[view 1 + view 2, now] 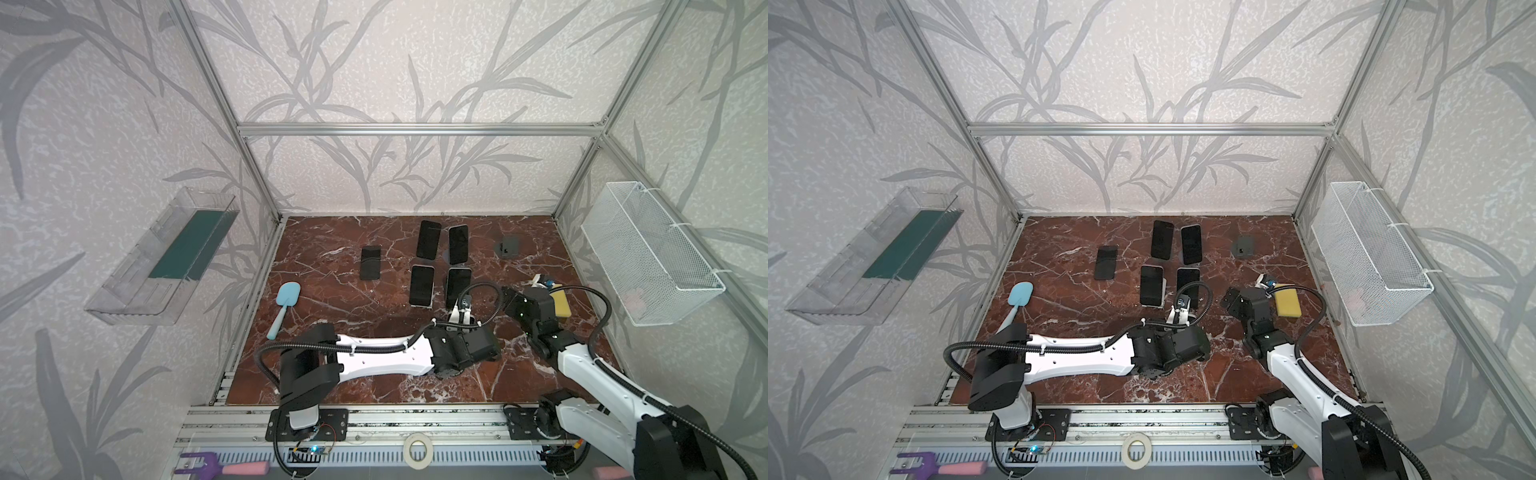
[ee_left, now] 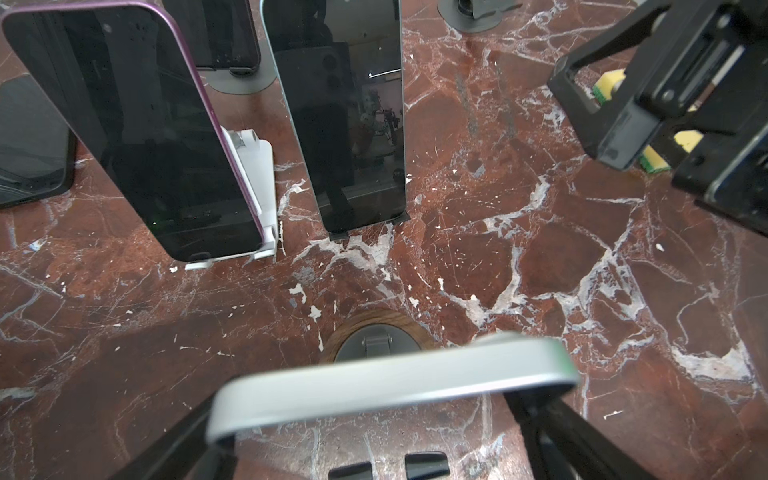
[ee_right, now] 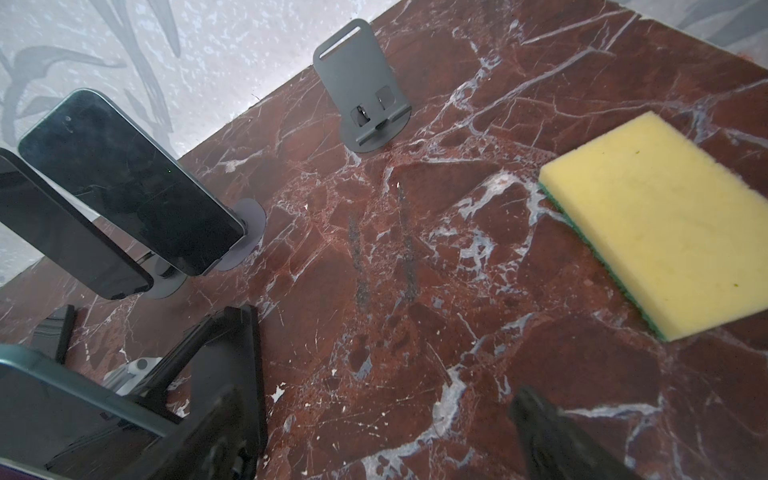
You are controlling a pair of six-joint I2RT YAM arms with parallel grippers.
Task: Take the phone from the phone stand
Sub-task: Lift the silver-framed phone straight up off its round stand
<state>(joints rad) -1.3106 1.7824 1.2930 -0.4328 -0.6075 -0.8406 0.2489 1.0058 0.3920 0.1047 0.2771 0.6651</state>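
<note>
The left gripper [image 2: 365,415] was seen spread wide, its fingers [image 2: 557,432] set to either side of the top edge of the phone [image 2: 395,384]. Whether the pads were pressed against the rim could not be told. The phone was found directly over the phone stand [image 2: 376,345], whose wood-ringed base and hinge were visible just past that edge. It was judged to be resting there, not yet lifted. The reach was therefore taken as done, while the squeeze, the lift clear of the stand and the setting down were judged to be left. Beyond the stand, a purple-rimmed phone [image 2: 137,124] and a blue-rimmed phone [image 2: 353,116] were seen upright on their own holders. Well apart from the stand, the right gripper [image 3: 382,353] was held spread and empty, and a yellow sponge [image 3: 665,224] was seen past it.
</note>
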